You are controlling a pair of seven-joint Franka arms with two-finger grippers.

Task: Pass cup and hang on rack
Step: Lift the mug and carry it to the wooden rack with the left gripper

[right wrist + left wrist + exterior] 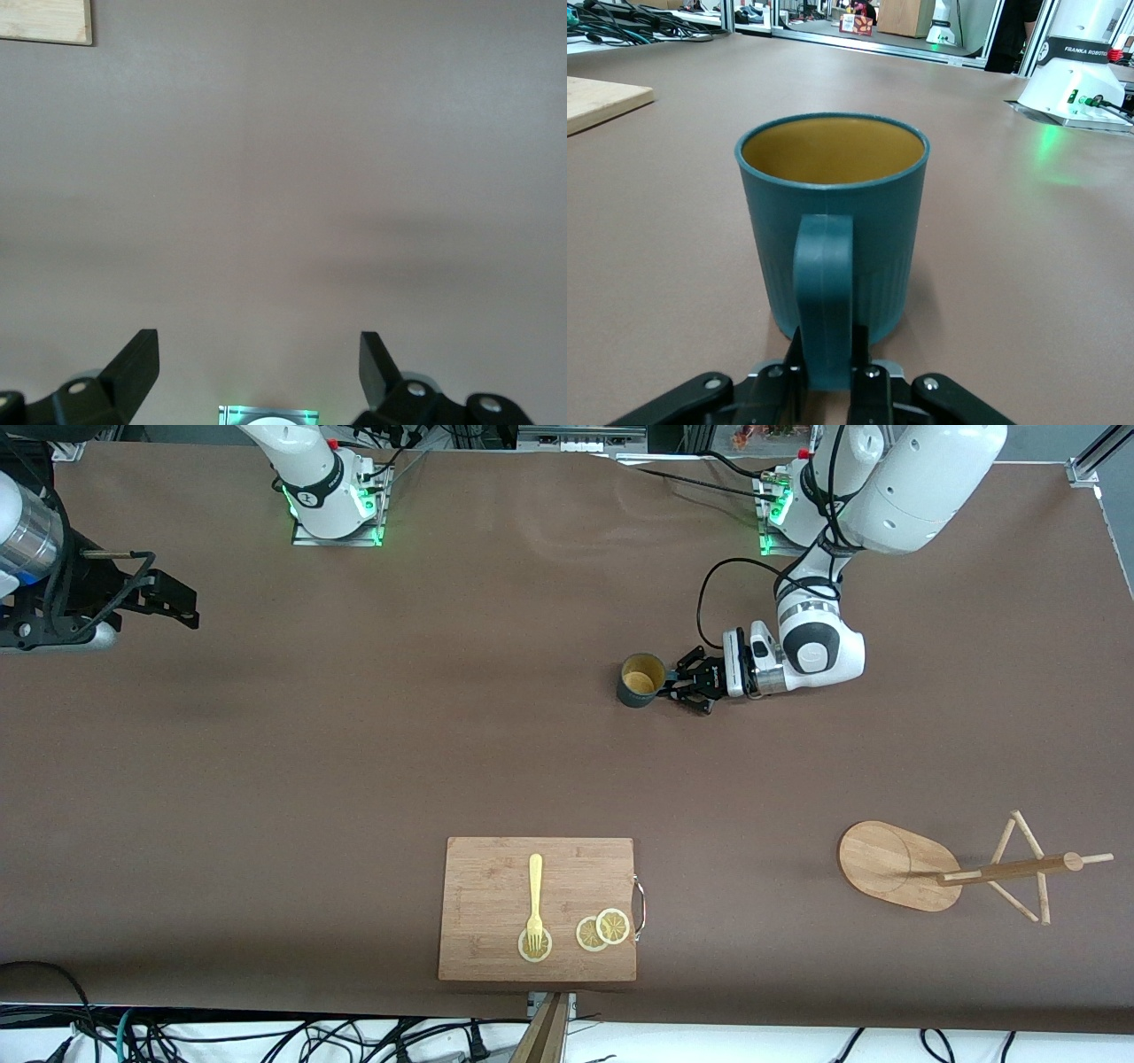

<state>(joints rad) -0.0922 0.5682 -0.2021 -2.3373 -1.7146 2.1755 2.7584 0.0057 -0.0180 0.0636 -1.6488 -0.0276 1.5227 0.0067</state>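
The dark teal cup [640,680] stands upright on the brown table, toward the left arm's end, its yellowish inside showing. My left gripper [680,684] is low beside it, shut on the cup's handle. In the left wrist view the handle [824,292] sits clamped between the two black fingers [873,376], and the cup [833,186] fills the middle. The bamboo rack [895,865] stands nearer the front camera at the left arm's end, its post and pegs [1019,865] bare. My right gripper [173,602] is open and empty over the right arm's end of the table; it waits there [259,354].
A rectangular wooden cutting board [487,886] lies near the front edge, with a yellow fork [535,895] and lemon slices [602,930] on it. Its corner shows in the right wrist view [44,19]. The arm bases stand along the table's back edge.
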